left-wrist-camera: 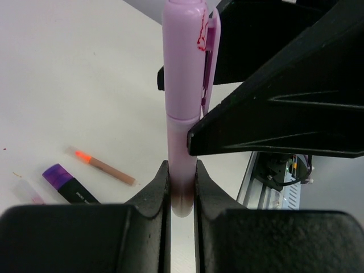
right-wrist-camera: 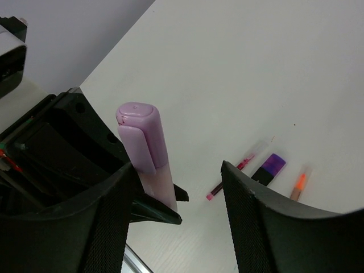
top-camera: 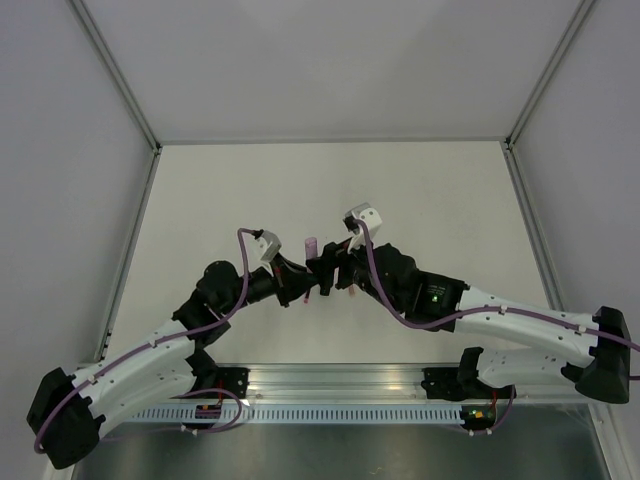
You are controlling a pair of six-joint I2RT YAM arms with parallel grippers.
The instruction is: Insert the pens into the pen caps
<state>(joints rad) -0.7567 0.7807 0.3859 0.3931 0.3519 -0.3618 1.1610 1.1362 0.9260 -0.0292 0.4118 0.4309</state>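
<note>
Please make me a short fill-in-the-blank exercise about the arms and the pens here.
1. The fingers shut on the lilac pen belong to the ___ arm.
2. The right fingers stand ___ on either side of its cap.
3. The black pen lying on the table has a ___ end.
Missing words: left, open, purple.

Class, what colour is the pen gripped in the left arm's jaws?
The pen is pale lilac, clearest in the left wrist view.

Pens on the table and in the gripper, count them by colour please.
Lilac capped plastic pen, held in left gripper: 1
Black marker pen with purple end: 1
Thin orange-tipped pen: 1
Thin pink-red pen: 1
Total: 4
</note>
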